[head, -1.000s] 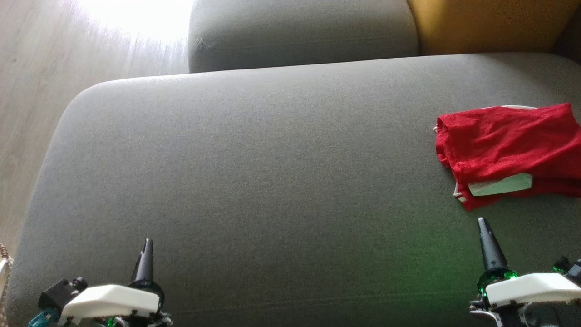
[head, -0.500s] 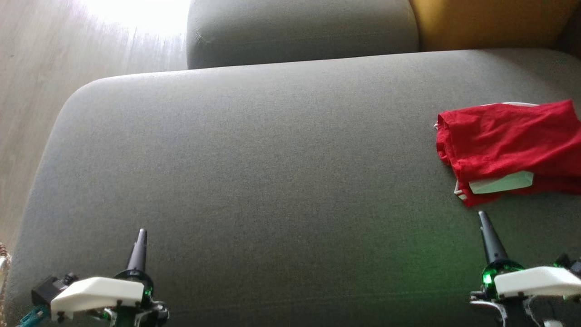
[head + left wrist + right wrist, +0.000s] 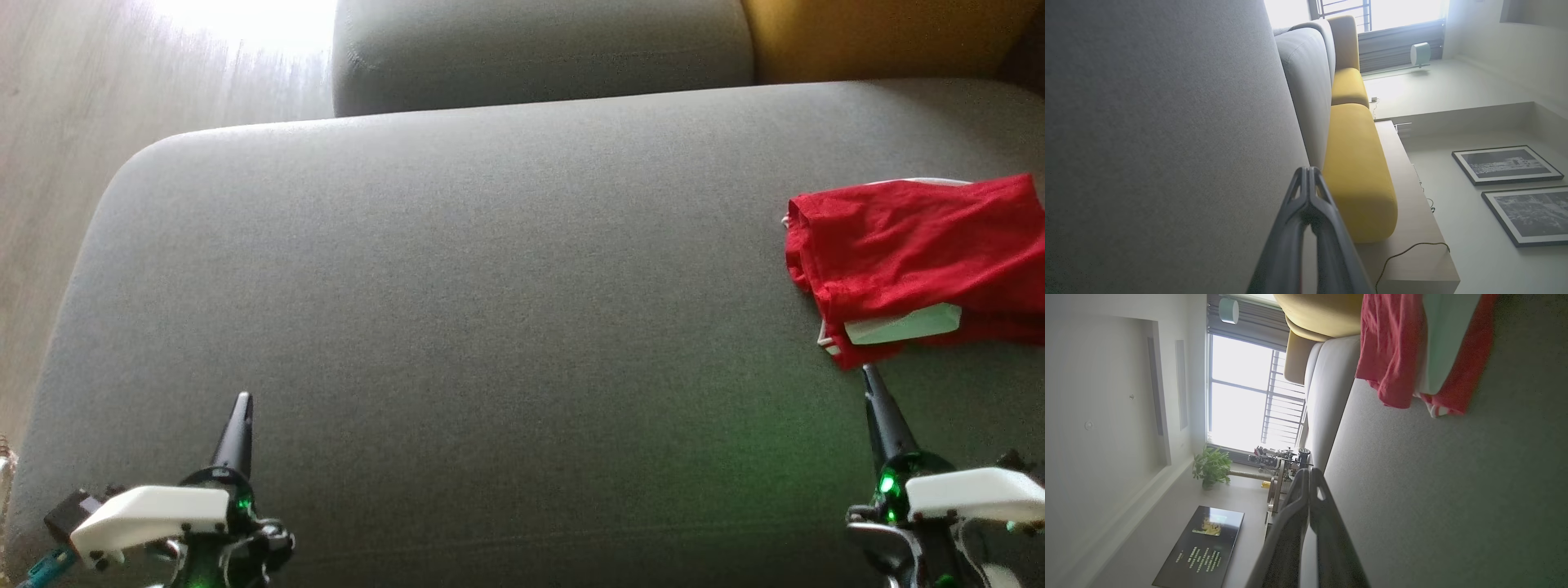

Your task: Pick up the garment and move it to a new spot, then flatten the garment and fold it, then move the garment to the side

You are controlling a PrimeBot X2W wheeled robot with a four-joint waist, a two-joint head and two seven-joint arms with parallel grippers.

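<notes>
A folded red garment (image 3: 914, 253) with a white strip lies at the right side of the grey sofa seat (image 3: 490, 310), partly cut off by the head view's right edge. The right wrist view shows the garment (image 3: 1396, 347) at the top, ahead of my fingers. My right gripper (image 3: 869, 374) is shut and empty, its tip just below the garment's near edge. Near the seat's front left corner sits my left gripper (image 3: 242, 402), shut on nothing, far from the garment. Both grippers' fingers press together in the wrist views: left gripper (image 3: 1309, 171), right gripper (image 3: 1306, 473).
A grey back cushion (image 3: 539, 49) and a yellow cushion (image 3: 882, 37) stand behind the seat. Pale wooden floor (image 3: 49, 163) lies to the left of the sofa. A wide bare stretch of seat separates the two grippers.
The head camera has shifted, so the whole scene sits a little higher in the picture. The garment lies still. Both grippers stay shut.
</notes>
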